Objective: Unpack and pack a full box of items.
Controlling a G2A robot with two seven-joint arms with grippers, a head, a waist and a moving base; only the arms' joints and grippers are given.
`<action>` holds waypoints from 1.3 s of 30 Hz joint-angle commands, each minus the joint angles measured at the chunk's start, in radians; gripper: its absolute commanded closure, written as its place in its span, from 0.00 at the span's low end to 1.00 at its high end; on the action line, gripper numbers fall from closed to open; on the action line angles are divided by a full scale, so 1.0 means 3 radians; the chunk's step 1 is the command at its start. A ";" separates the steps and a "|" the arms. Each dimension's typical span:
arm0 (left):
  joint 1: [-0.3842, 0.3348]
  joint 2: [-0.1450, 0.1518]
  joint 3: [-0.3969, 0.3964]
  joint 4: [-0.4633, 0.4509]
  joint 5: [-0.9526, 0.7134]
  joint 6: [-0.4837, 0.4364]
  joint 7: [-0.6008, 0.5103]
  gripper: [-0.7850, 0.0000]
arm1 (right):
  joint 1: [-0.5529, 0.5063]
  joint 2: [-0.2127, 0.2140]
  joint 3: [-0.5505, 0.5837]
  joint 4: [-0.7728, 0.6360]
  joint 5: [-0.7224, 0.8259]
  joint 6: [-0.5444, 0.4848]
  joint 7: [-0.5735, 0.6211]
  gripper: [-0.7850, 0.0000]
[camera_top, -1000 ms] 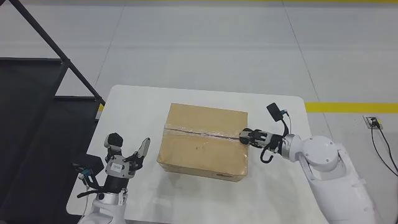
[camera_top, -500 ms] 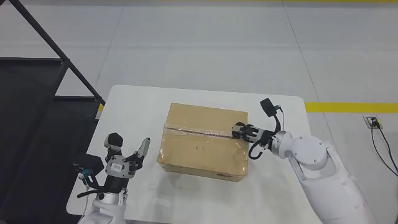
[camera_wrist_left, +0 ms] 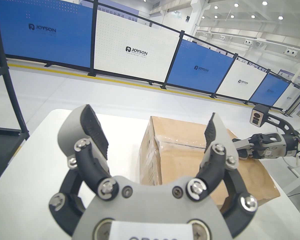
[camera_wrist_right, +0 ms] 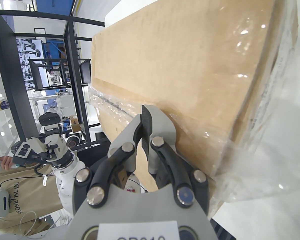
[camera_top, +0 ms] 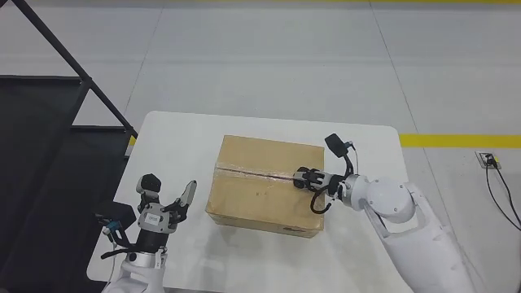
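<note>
Right wrist view: the right gripper [camera_wrist_right: 145,123] has its two ribbed black pads pressed together, with nothing visibly caught between them. Its tip sits at the clear tape [camera_wrist_right: 110,103] that runs along the seam on top of the box [camera_wrist_right: 190,63]. The tape is glossy and wrinkled. It wraps down over the box's near end, where it puckers and catches the light.

In the top view the right gripper [camera_top: 303,177] lies over the right part of the seam, and its arm crosses the box's right edge. The box [camera_top: 260,187] is plain brown cardboard, rectangular, with its flaps closed. It stands at the middle of the white table [camera_top: 171,146], which has rounded corners.

The left gripper [camera_top: 171,191] hovers over the table's near left area, just beside the box and apart from it. In its own wrist view the left gripper [camera_wrist_left: 150,116] has its fingers spread wide, and one finger hides the other gripper's tip.

A black metal frame [camera_top: 73,89] stands beside the table's left side. A yellow floor line [camera_top: 456,140] runs off to the right.
</note>
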 commanded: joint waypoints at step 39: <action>0.0612 -0.0088 -0.0610 -0.0248 -0.0871 0.0430 0.0916 0.00 | 0.1416 -0.0782 -0.1637 0.1464 0.0691 -0.0118 -0.0614 1.00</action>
